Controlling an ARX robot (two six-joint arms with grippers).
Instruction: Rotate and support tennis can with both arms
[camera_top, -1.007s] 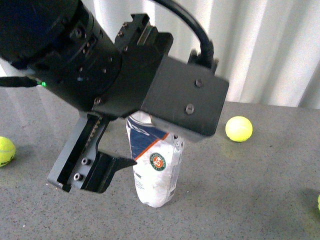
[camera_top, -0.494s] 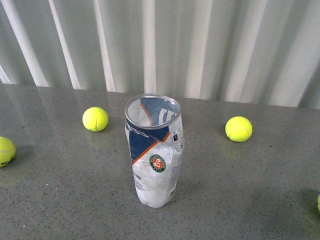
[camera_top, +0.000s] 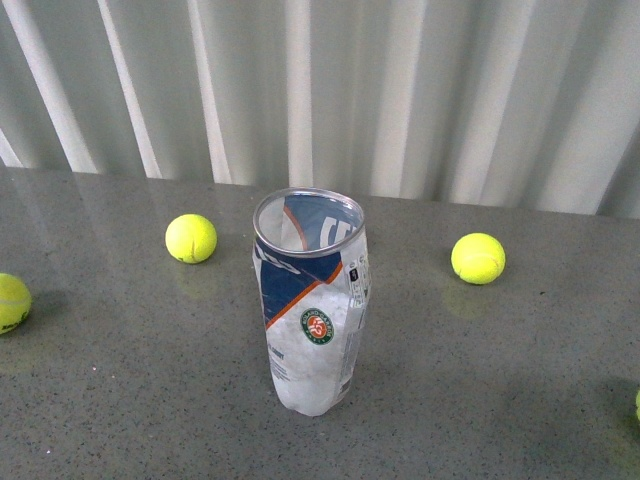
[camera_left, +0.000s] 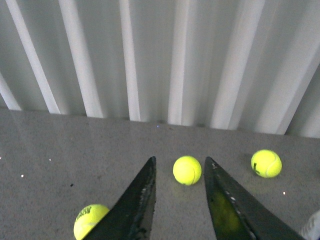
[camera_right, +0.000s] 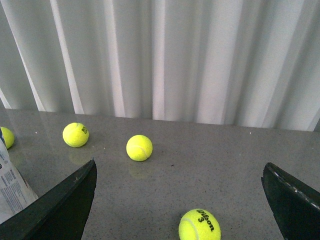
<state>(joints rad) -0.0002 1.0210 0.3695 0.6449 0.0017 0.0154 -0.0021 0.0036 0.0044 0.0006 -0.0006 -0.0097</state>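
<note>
both grippers held clear of the table

left gripper (camera_left: 179, 197) narrowly parted above the grey table (camera_left: 60, 150); right gripper (camera_right: 180, 200) spread wide, nothing held.

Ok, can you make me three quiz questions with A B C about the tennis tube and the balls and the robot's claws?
1. Where does the tennis can stand in the front view?
A. Between two tennis balls
B. On top of a ball
C. Against the curtain

2. What colour is the ball seen between the left gripper fingers?
A. Red
B. Yellow-green
C. Blue

3. How is the right gripper?
A. Shut on the can
B. Shut on a ball
C. Open

Answers: 1 A, a ball lies on the table to each side of the upright can. 2 B, it is bright yellow-green. 3 C, its fingers stand wide apart, holding nothing.
</note>
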